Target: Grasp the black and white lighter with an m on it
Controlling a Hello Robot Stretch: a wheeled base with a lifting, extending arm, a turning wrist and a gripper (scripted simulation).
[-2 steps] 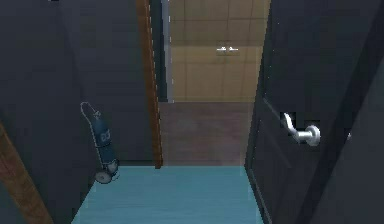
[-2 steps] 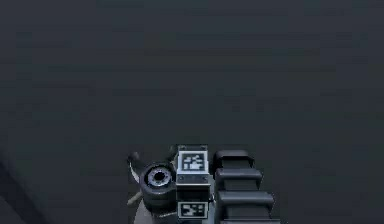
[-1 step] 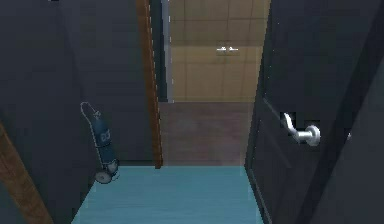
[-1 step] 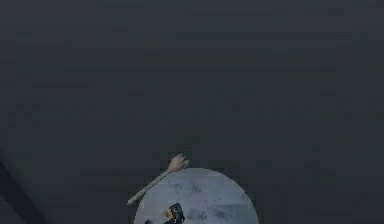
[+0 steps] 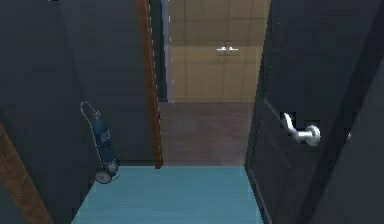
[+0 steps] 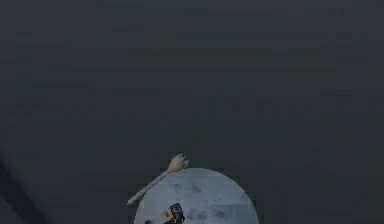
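Observation:
A round grey tabletop [image 6: 205, 198] shows at the bottom edge of the arm side view, against a dark wall. Near its front left stands a small dark thing with light marks [image 6: 175, 213]; it is too small to name. A pale wooden stick with a thicker rounded end [image 6: 160, 180] lies across the table's left rim and juts out past it.
In the forward view a doorway [image 5: 205, 80] opens ahead onto a brown floor and tan panelled double doors. A dark door with a silver lever handle [image 5: 303, 130] stands ajar on the right. A blue long-handled thing [image 5: 99, 143] leans on the dark left wall. The floor nearby is light blue [image 5: 170, 195].

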